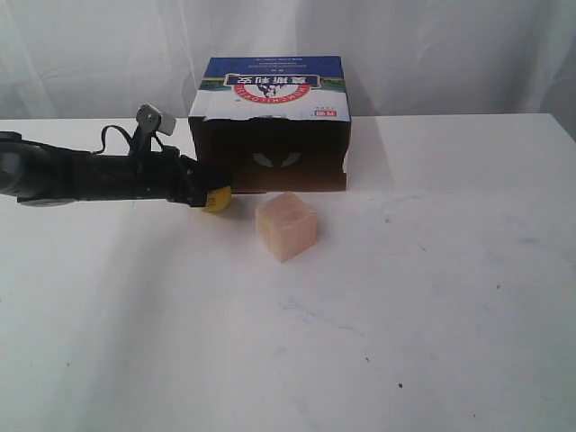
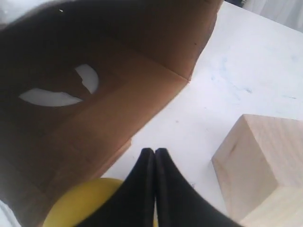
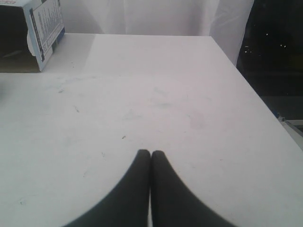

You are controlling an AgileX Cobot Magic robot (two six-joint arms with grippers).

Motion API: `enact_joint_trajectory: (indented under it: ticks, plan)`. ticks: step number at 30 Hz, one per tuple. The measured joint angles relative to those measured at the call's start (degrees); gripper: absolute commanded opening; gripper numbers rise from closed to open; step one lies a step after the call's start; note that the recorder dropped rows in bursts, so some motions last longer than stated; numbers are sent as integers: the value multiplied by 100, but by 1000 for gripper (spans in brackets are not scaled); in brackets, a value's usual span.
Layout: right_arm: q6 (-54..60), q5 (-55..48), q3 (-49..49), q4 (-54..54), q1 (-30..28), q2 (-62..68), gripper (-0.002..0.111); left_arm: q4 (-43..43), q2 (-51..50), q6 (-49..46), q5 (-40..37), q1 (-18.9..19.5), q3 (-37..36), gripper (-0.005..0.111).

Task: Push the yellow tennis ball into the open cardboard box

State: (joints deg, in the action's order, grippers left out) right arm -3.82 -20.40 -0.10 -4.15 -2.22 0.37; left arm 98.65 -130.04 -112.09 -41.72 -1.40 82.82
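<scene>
The yellow tennis ball [image 1: 218,199] lies on the white table just in front of the left corner of the open cardboard box [image 1: 270,126], whose dark mouth faces the camera. In the left wrist view the ball [image 2: 80,203] sits partly under my fingers, at the box's [image 2: 94,94] lower flap. My left gripper [image 1: 205,192] is shut, empty, its tips reaching past the ball; its fingertips [image 2: 155,151] point past the box corner. My right gripper [image 3: 150,153] is shut and empty over bare table, with the box [image 3: 42,28] far off; it does not show in the exterior view.
A pale wooden cube [image 1: 286,226] stands just right of the ball, in front of the box mouth, and shows large in the left wrist view as the cube [image 2: 265,165]. The table's right edge [image 3: 265,109] drops off beside my right gripper. White curtains hang behind.
</scene>
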Motion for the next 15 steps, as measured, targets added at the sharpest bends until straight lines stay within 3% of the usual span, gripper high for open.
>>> enact_joint_trajectory:
  ticks: [15]
  plan:
    - [0, 0, 0, 0, 0, 0, 0, 0, 124, 0, -395, 0, 12, 0]
